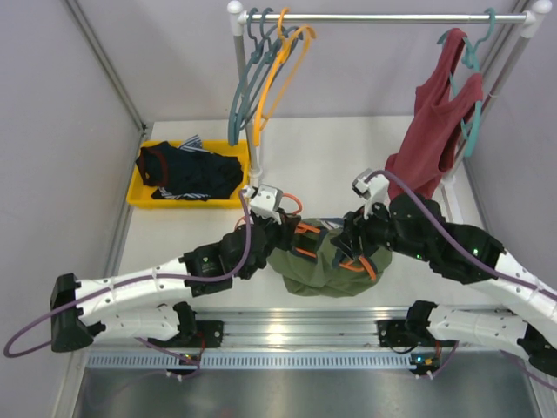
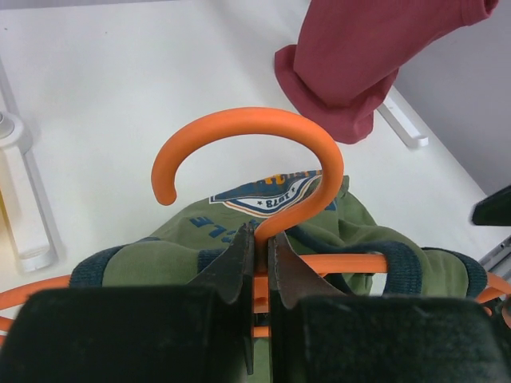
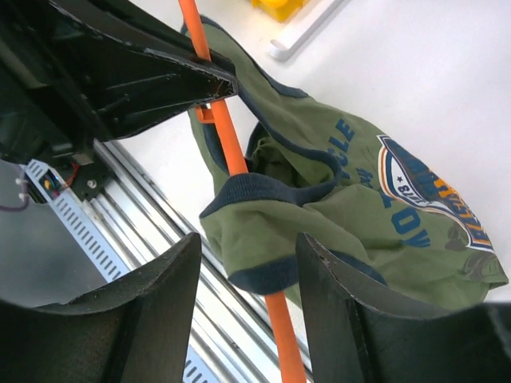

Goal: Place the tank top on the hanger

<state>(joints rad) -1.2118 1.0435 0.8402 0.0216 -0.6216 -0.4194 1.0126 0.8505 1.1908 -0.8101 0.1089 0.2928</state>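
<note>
clamped shut with the left claw (image 2: 259,239) on the neck of the hanger (image 2: 239,128). draped over that hanger, bunched low, the tank top (image 2: 160,267). parted and gripping nothing, the right claw (image 3: 247,247) just beside it.

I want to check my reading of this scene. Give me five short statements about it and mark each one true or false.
1. The left gripper is shut on the neck of the hanger. True.
2. The right gripper grips the tank top. False: its jaws stand open.
3. A red top hangs from the rail. True.
4. The yellow tray holds only hangers. False: a dark garment lies in it.
5. The hanger hangs on the rail. False: the left gripper holds it, off the rail.
</note>
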